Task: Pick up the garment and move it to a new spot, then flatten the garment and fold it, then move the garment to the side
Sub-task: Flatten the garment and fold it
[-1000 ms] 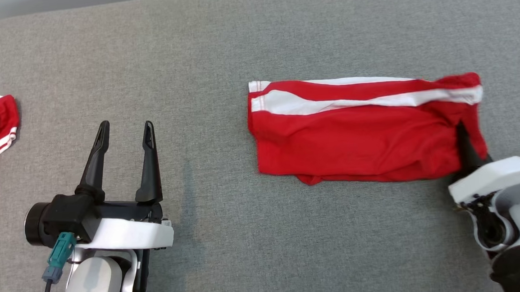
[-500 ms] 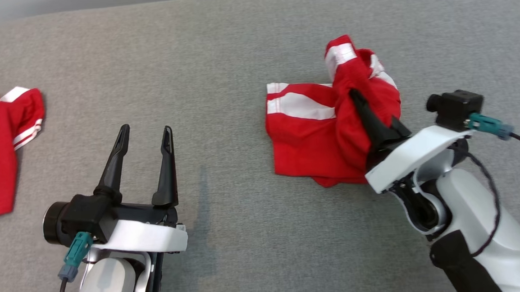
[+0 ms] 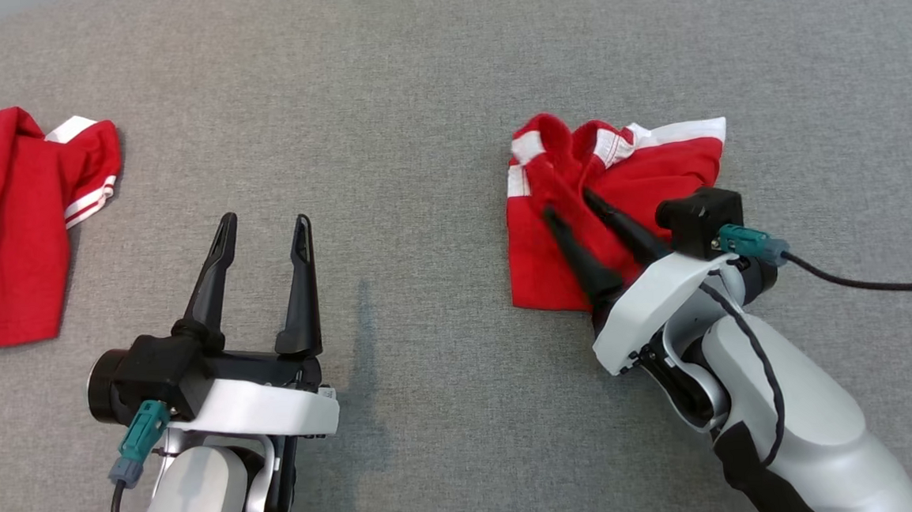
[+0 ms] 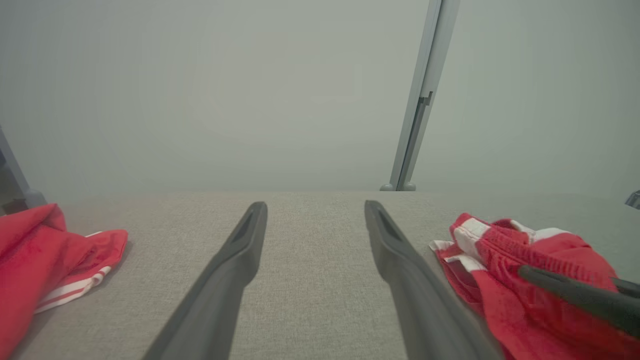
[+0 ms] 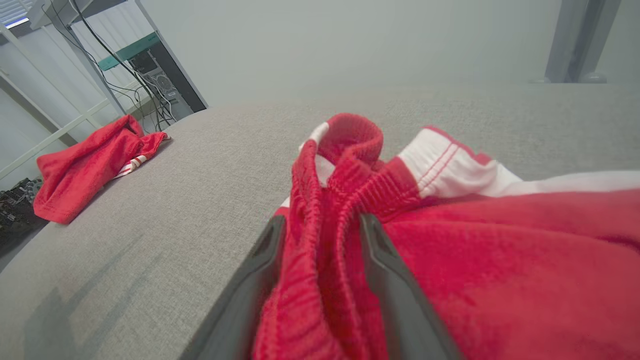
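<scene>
The garment [image 3: 656,168] lies doubled over on the tabletop [image 3: 414,92]. I judge the fold step to be in hand: one end is laid across the other, but loosely. The cloth is red with white bands. Its elastic waistband stands up in a crumpled ridge at the heap's far left corner, a white band sticks out flat at the far right, and the near edge runs fairly straight.

The right gripper [image 3: 569,203] sits on top of the garment. Its fingers [image 3: 580,255] are parted about halfway and straddle the waistband ridge, with cloth touching both inner faces. Whether they pinch it or merely flank it I cannot tell.

As I read it, the next move calls for letting the ridge go fully and drawing the fingers back along their own line, so the top layer is not dragged. The bunched corner then needs pressing flat before the shift to the side.

The left gripper [image 3: 265,218] hovers well to the left of the garment, fingers wide apart and empty. A second red cloth [image 3: 3,228] lies farther left again, well apart from the garment.
</scene>
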### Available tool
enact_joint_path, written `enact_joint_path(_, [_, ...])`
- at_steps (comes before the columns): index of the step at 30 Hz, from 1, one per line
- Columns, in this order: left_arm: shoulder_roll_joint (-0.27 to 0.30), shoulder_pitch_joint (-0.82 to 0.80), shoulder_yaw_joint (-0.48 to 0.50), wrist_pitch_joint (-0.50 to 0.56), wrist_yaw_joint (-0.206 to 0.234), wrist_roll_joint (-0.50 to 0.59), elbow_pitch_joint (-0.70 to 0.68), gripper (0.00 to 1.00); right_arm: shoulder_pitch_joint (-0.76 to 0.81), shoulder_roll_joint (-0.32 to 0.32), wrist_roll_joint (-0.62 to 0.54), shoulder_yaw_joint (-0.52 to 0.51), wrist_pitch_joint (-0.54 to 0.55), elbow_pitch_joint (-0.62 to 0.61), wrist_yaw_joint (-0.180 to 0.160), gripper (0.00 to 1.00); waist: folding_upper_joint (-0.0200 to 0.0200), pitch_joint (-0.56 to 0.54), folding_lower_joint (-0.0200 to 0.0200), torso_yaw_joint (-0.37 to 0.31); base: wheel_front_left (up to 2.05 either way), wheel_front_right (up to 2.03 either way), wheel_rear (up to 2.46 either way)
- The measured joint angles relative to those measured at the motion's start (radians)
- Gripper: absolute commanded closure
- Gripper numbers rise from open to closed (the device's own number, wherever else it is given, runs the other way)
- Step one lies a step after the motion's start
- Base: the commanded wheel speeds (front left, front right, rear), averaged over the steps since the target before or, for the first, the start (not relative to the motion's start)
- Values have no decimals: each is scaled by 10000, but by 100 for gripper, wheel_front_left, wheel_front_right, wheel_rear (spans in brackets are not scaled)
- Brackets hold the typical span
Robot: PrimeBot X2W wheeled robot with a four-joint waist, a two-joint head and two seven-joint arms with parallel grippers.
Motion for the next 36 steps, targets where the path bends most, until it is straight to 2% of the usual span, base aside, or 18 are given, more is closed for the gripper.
enact_joint_path(5, [-59,3,82,0,-15,65,21,0,349,48,-336,299,-443,-535,0,0,0,-24,0,-185,0,0,0])
enact_joint_path(10, [-48,33,213,0,-58,105,54,0,985,-92,-719,614,-830,-1645,0,0,0,-157,0,-443,0,0,0])
enact_joint_path(13, [-6,120,305,0,-58,111,75,0,1509,-270,-836,412,-1145,-2477,0,0,0,-277,0,-613,0,0,0])
enact_joint_path(20, [217,382,550,0,54,167,96,0,2931,-418,-1409,-1708,-1578,-4243,0,0,0,-615,0,-1052,0,0,0])
enact_joint_path(26, [445,593,706,88,249,184,2,0,3761,-453,-2098,-3624,-1611,-4941,0,0,0,-919,0,-1386,0,0,0])
enact_joint_path(31, [619,861,780,224,357,184,-67,0,4341,-556,-2600,-4748,-1407,-5223,0,0,0,-1230,0,-1583,0,0,0])
enact_joint_path(36, [734,1092,763,397,414,182,-134,0,4942,-560,-2918,-5415,-1089,-5578,0,0,0,-1502,0,-1685,0,0,0])
